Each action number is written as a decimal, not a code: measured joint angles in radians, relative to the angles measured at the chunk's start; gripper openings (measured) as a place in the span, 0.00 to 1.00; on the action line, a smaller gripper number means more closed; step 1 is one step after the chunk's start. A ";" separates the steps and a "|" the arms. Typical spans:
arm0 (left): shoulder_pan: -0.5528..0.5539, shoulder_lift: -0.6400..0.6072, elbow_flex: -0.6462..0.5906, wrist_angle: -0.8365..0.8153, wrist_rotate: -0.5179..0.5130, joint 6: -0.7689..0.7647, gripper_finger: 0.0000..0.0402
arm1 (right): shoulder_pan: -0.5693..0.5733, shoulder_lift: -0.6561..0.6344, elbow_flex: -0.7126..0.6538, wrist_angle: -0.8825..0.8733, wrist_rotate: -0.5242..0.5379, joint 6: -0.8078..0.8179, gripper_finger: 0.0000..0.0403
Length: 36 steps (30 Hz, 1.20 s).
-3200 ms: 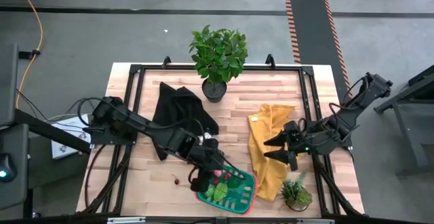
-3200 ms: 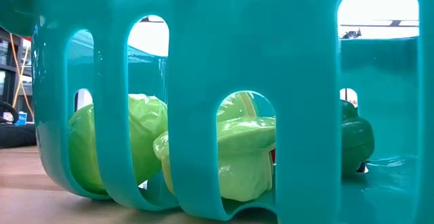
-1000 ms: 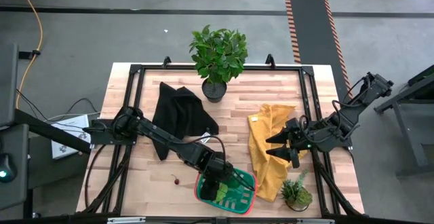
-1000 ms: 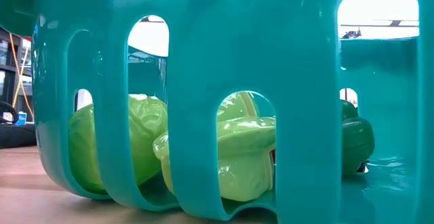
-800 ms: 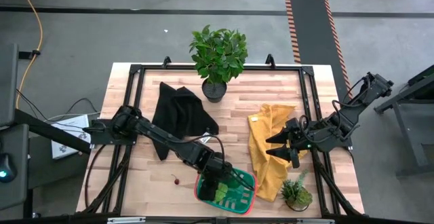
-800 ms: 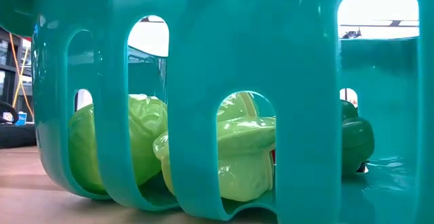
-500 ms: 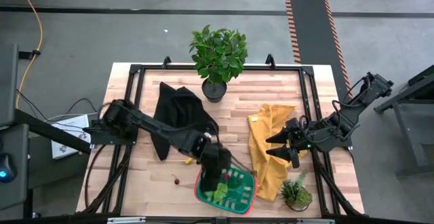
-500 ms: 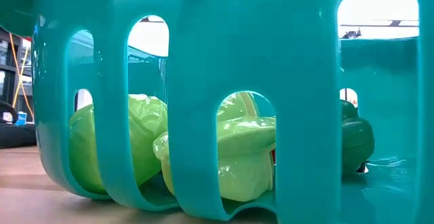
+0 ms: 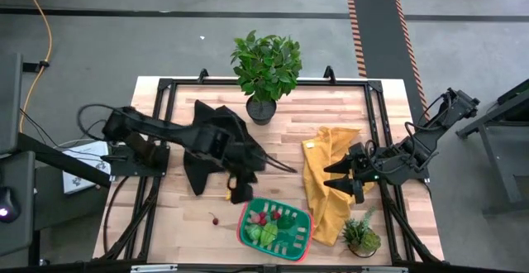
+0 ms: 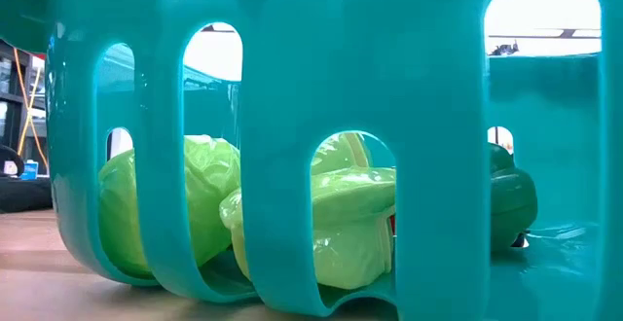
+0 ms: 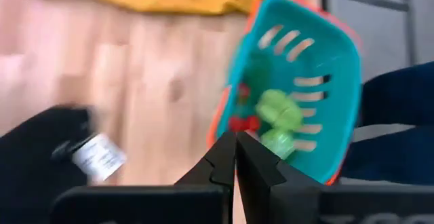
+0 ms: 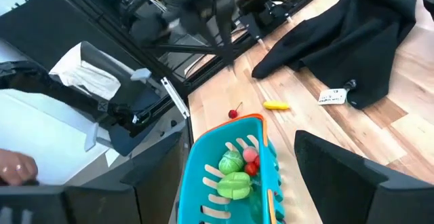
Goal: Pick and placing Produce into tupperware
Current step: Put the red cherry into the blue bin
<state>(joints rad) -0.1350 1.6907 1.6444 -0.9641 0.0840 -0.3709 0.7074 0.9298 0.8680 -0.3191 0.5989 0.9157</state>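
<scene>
Open from above: teal slotted plastic container with red rim (image 9: 296,241) at the near edge of the wooden desk (image 9: 281,136), nothing hanging over it. Left tool (image 9: 240,192) raised just beyond its left corner, fingers pressed together. Bare wood to the container's left, apart from a small red cherry (image 9: 215,219) and a small yellow piece (image 9: 227,196). Blocked on the right by crumpled yellow cloth (image 9: 326,182), with the right tool (image 9: 340,179) parked over it, fingers spread, and a small potted plant (image 9: 361,236) at the near right corner. Toward the far edge: crumpled black cloth (image 9: 216,136) and a tall leafy potted plant (image 9: 266,70).
</scene>
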 joint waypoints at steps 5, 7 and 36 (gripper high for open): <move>0.004 -0.097 0.000 -0.144 -0.128 -0.014 0.01 | 0.000 0.000 0.000 0.001 0.000 0.000 0.67; 0.004 -0.138 0.000 -0.197 -0.173 -0.035 0.00 | 0.000 0.000 0.000 0.001 0.012 0.001 0.67; -0.512 -0.645 -0.743 0.010 -0.330 -1.179 0.00 | -0.001 0.000 0.000 -0.002 0.090 0.027 0.67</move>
<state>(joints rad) -0.6475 1.0459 0.9017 -0.9545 -0.2463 -1.5501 0.7067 0.9302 0.8680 -0.3212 0.6891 0.9430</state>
